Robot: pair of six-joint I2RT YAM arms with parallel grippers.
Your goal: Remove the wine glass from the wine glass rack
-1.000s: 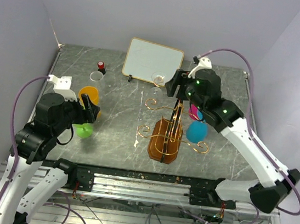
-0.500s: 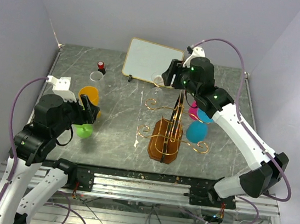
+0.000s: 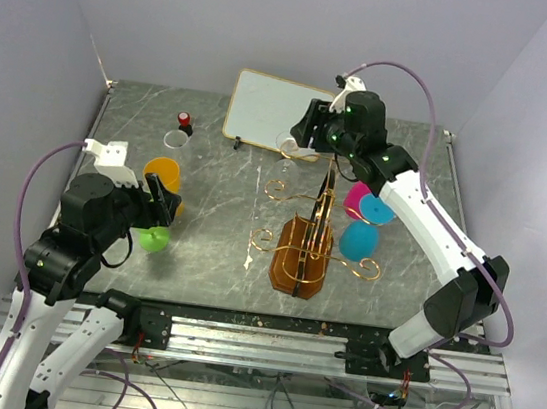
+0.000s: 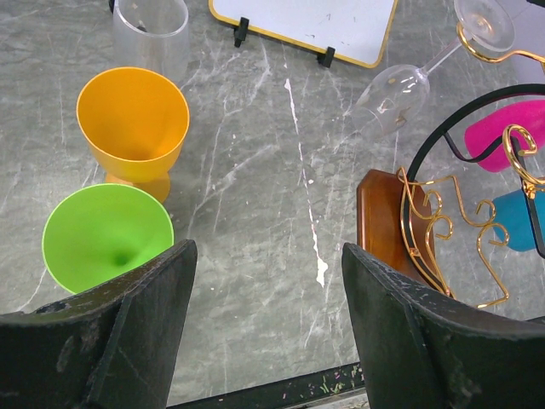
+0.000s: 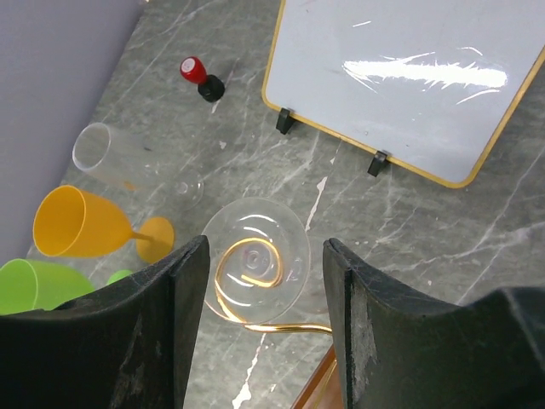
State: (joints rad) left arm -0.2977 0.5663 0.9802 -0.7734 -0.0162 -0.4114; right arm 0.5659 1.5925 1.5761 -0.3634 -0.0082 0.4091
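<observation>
The wine glass (image 5: 255,260) is clear and hangs upside down from a curled gold scroll of the wine glass rack (image 3: 300,253), a brown violin-shaped stand with gold wire arms. In the left wrist view the wine glass (image 4: 393,92) tilts below the scroll, its foot at the top right. My right gripper (image 5: 264,243) is open above the foot, one finger on each side, with a gap showing on the right. From above, my right gripper (image 3: 302,138) sits at the rack's far arm. My left gripper (image 4: 266,251) is open and holds nothing, hovering over bare table near the green cup.
A white framed board (image 3: 278,112) stands just behind the glass. An orange cup (image 3: 161,175), a green cup (image 3: 153,239), a clear tumbler (image 3: 175,138) and a red-capped bottle (image 3: 184,120) stand at the left. A pink cup (image 3: 360,201) and a blue cup (image 3: 357,241) hang on the rack's right side.
My right arm has reached further back and left, bringing its jaws over the glass's foot, and they have narrowed a little. The left arm has not moved.
</observation>
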